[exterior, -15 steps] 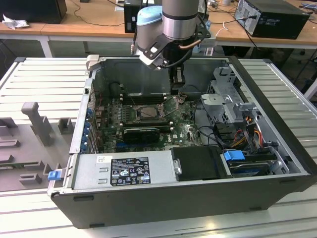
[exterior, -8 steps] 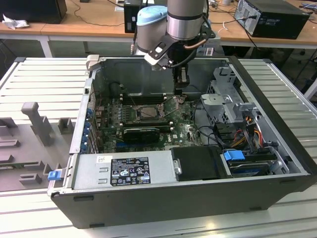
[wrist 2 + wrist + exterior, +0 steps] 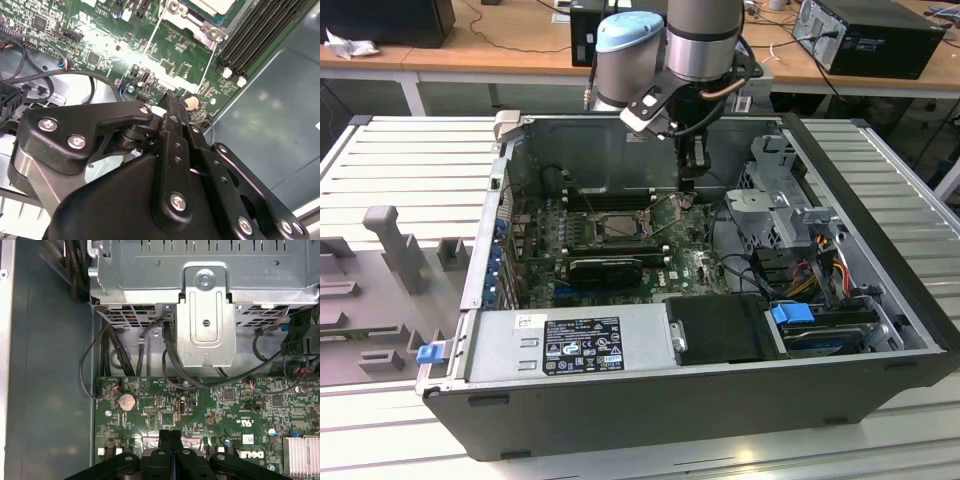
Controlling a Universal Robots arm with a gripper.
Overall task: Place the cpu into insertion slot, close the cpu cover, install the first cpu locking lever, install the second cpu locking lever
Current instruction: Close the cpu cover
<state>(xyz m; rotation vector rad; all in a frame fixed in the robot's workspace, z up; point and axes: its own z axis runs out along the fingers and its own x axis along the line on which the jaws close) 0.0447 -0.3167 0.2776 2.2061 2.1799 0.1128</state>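
Computer case [image 3: 720,410]: lies open, with the insertion slot [image 3: 620,226] near the middle of its floor.
Motherboard [image 3: 695,270]: the green board surrounding the insertion slot.
Drive cage [image 3: 205,270]: well apart from the slot, beyond the board's edge.
Gripper [image 3: 170,440]: its fingers are pressed together with nothing seen between them. It hangs low over the board on the drive-cage side of the slot, clear of the slot and near the coin battery [image 3: 191,102].
Cpu [image 3: 212,4]: a pale face inside the slot, apparently already seated.
Locking levers [image 3: 156,35]: thin wire rods running beside the slot, apparently unlatched.
Risk: the closed tips could scrape small board parts. If they slip off a springy lever, it could snap back. Clamping over a crooked chip could bend pins.
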